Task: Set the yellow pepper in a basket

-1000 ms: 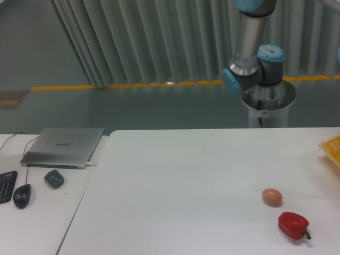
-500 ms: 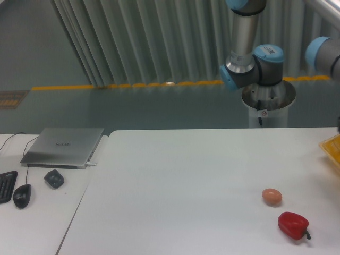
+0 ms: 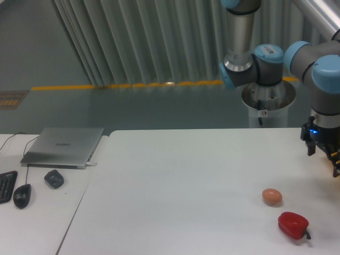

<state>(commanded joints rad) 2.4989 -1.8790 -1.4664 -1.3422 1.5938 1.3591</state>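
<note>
white counter [image 3: 186,180] across the lower frame, lighter desk [image 3: 37,223] butted against it at lower left. arm [image 3: 319,74] entering from upper right, grey links with blue joint caps, wrist dropping toward the right edge of the frame. gripper [image 3: 328,151] cut off by that edge, dark, small blue light on its body; cannot tell whether spread or pressed together, and cannot tell if anything sits in it. no yellow pepper anywhere in frame, and only part of a yellow basket visible (right edge where the gripper hangs hides the rest of it).

brown egg [image 3: 272,196] on the counter at lower right. red pepper [image 3: 293,225] just below and right of the egg, near but apart, dark stem pointing right.

closed silver laptop [image 3: 64,146] at left on the desk. black mouse [image 3: 22,195], small dark object [image 3: 54,178] beside it, corner of a keyboard [image 3: 6,186] at far left edge.
</note>
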